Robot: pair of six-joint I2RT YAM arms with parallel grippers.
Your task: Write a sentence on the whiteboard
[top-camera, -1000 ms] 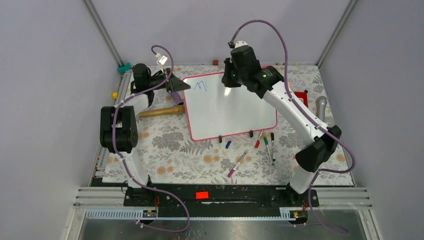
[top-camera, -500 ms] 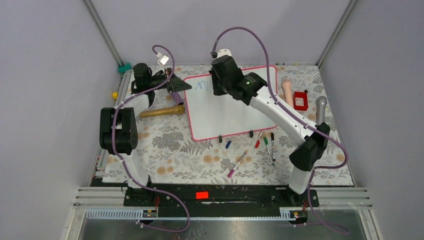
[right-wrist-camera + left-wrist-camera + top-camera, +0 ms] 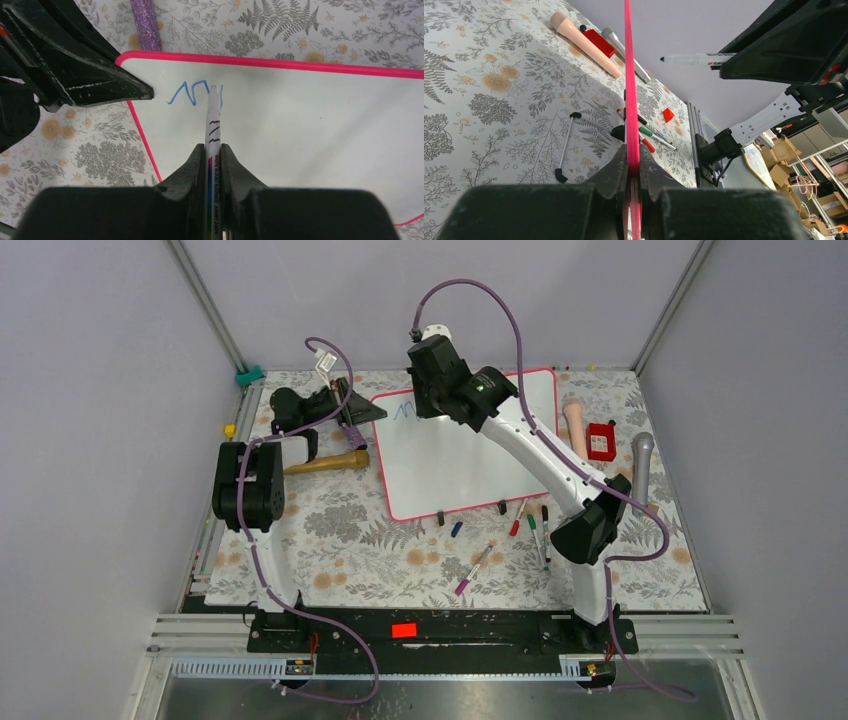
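The whiteboard (image 3: 470, 445), white with a pink rim, is held up above the floral table. My left gripper (image 3: 365, 412) is shut on its left rim. In the left wrist view that rim (image 3: 629, 75) runs edge-on between the fingers of the left gripper (image 3: 633, 165). My right gripper (image 3: 425, 405) is over the board's top left corner, shut on a white marker (image 3: 214, 120). Of the sentence, only a short blue zigzag (image 3: 192, 92) shows. The marker's tip is at the zigzag's right end. I cannot tell whether it touches the whiteboard (image 3: 300, 125).
A gold microphone (image 3: 325, 463) lies left of the board. Several markers (image 3: 530, 525), a pink pen (image 3: 474, 569) and a blue cap (image 3: 456, 529) lie in front of it. A peach cylinder (image 3: 575, 425), a red box (image 3: 600, 440) and a grey tool (image 3: 640, 455) are at the right.
My right arm has swung left along the board's top edge, from its middle to the blue zigzag. The left arm shifted and the board moved slightly right.
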